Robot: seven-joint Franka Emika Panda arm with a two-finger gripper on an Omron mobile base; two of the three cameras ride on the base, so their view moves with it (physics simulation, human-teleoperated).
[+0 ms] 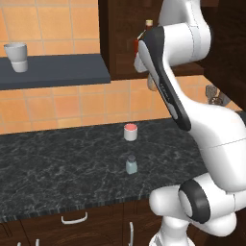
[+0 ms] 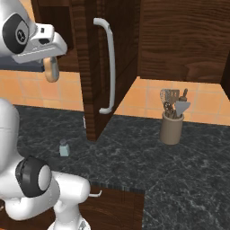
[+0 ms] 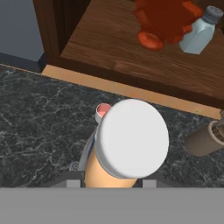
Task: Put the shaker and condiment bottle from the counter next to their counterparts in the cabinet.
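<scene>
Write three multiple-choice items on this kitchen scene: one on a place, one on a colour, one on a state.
1. Where does the shaker on the counter stand?
A. in front of the red-lidded jar
B. on the grey shelf
C. in the utensil holder

2. What colour is the syrup bottle in the cabinet?
A. green
B. dark red
C. white

3. What is the gripper doing?
A. hanging open
B. gripping the jar
C. shut on the condiment bottle

Answers: 1 A, it stands nearer the counter edge than the jar. 2 B, shown in the hand view. 3 C, the bottle sits between the fingers.
</scene>
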